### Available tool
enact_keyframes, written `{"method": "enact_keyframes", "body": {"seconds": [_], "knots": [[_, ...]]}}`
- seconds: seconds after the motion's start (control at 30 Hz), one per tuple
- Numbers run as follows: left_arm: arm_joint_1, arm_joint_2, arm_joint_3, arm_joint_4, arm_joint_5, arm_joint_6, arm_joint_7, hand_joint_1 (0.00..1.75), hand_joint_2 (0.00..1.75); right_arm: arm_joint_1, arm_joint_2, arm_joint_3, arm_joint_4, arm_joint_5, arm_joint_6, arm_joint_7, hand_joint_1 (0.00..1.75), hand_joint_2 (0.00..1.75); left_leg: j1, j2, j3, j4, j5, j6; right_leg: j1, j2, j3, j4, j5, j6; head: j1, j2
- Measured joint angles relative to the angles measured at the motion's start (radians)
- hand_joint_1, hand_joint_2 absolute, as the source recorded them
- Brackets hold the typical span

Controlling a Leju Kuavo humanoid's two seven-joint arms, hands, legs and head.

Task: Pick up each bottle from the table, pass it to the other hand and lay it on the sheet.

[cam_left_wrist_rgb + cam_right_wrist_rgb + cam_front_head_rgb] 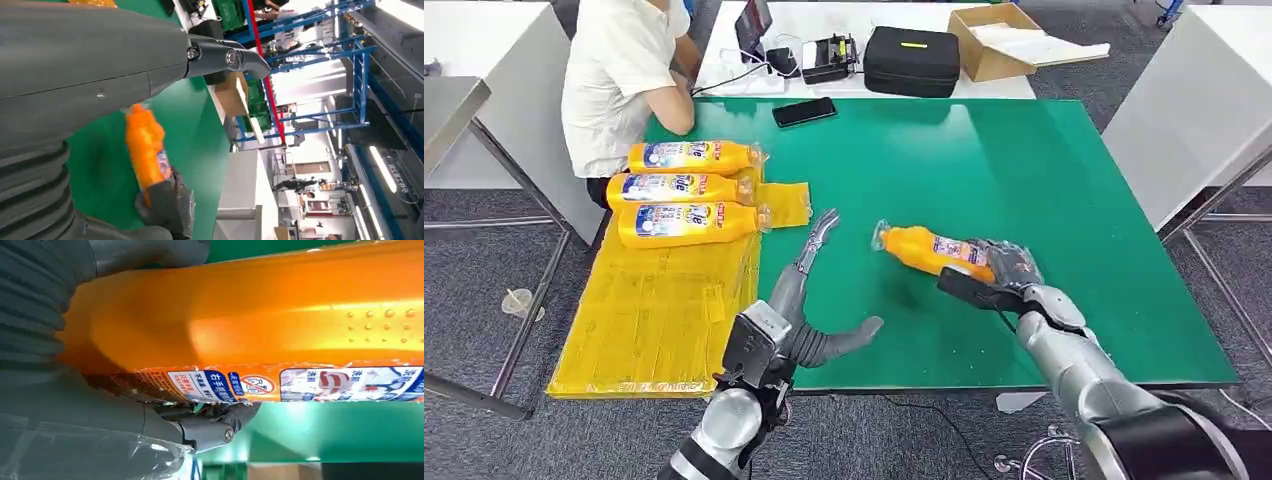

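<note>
My right hand (1002, 272) grips the base end of an orange bottle (929, 249), cap pointing toward my left hand, just above the green table (1024, 170). The right wrist view has the bottle (260, 325) close up with my fingers (205, 427) wrapped under it. My left hand (809, 300) is open, fingers spread, a short way from the bottle's cap end. The left wrist view shows the bottle (146, 145) held by the right hand (167, 205). Three orange bottles (686, 190) lie side by side on the yellow sheet (659, 310) at the table's left.
A person in a white shirt (624, 75) sits at the far left corner, arm on the table. A black phone (804, 111) lies at the far edge. Behind stand a black case (912, 60) and a cardboard box (994, 40).
</note>
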Motion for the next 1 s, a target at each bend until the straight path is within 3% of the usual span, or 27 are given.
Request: {"method": "enact_keyframes", "body": {"seconds": [0.2,0.3,0.47,0.67,1.0], "knots": [[0.007,0.000,0.001,0.004,0.094,-0.047,0.019,0.00,1.75,0.036,0.008,-0.093,-0.028,-0.155,0.049,-0.135,1.75,1.75,0.000,0.001,0.003,0.000,-0.001,-0.001,0.001,0.001,0.003,0.000,0.000,0.000,0.000,0.000],[0.026,-0.001,0.007,0.014,0.227,-0.072,0.041,0.00,1.75,0.089,0.029,-0.127,-0.113,-0.269,0.135,-0.219,1.75,1.75,0.000,0.003,0.003,-0.001,-0.002,-0.002,0.002,0.002,0.003,0.000,0.000,0.000,0.000,0.000],[0.035,-0.006,0.017,0.050,0.331,-0.062,0.047,0.00,1.75,0.186,0.072,-0.130,-0.316,-0.385,0.215,-0.204,1.75,1.75,0.002,0.002,0.000,-0.001,0.000,-0.002,0.002,0.001,0.001,0.001,0.000,-0.001,-0.001,0.000],[0.040,-0.009,0.040,0.065,0.393,-0.017,0.005,0.00,1.75,0.269,0.121,-0.106,-0.583,-0.512,0.207,-0.202,1.75,1.75,0.002,0.000,-0.005,0.000,0.001,-0.002,0.001,0.000,-0.003,0.001,0.000,0.000,0.000,0.000],[0.042,-0.009,0.047,0.057,0.446,-0.029,-0.016,0.00,1.75,0.334,0.167,-0.067,-0.784,-0.554,0.160,-0.249,1.75,1.75,0.002,0.000,-0.008,0.000,0.000,-0.001,0.001,0.000,-0.006,0.001,0.000,0.000,0.000,0.000]]}}
